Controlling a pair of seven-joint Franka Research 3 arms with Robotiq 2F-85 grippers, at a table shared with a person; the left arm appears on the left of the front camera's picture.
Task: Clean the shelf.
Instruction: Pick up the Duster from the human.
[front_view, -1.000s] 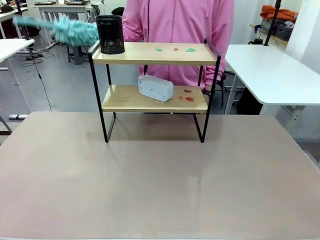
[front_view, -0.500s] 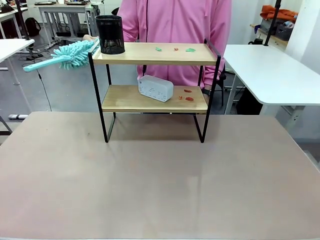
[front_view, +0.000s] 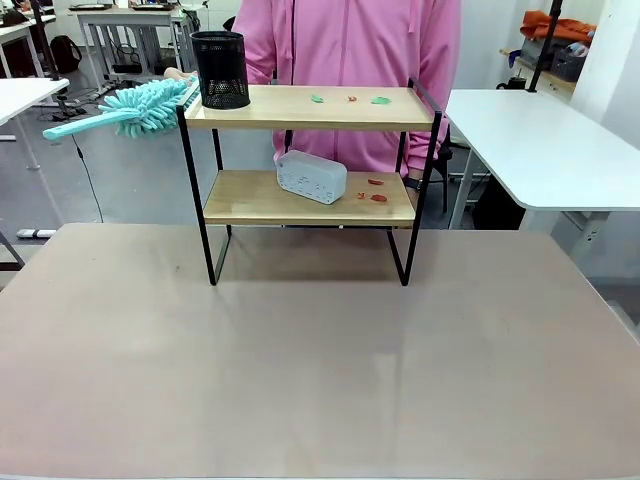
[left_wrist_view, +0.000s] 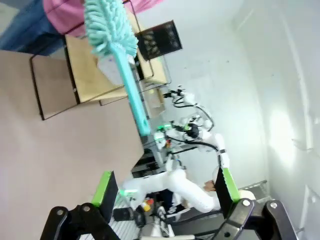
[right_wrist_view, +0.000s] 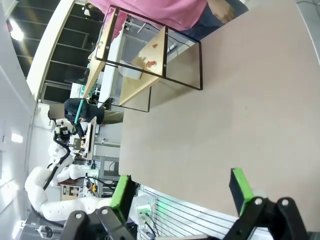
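At far middle of table (front_view: 320, 380), shelf (front_view: 310, 107) stands before person (front_view: 350, 40); scraps (front_view: 380, 99) on both boards. Left gripper (left_wrist_view: 165, 192), right gripper (right_wrist_view: 182, 192) both spread wide, empty. Risk: duster (front_view: 140, 105) sweep knocks mesh cup (front_view: 220, 68) off top board

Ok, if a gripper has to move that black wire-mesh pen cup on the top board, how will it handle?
The black wire-mesh pen cup has nothing sticking out, so probably light and stiff. It is taller than wide and stands at the left end of the top board of the black-framed wooden shelf, so a high push might tip it over the edge.
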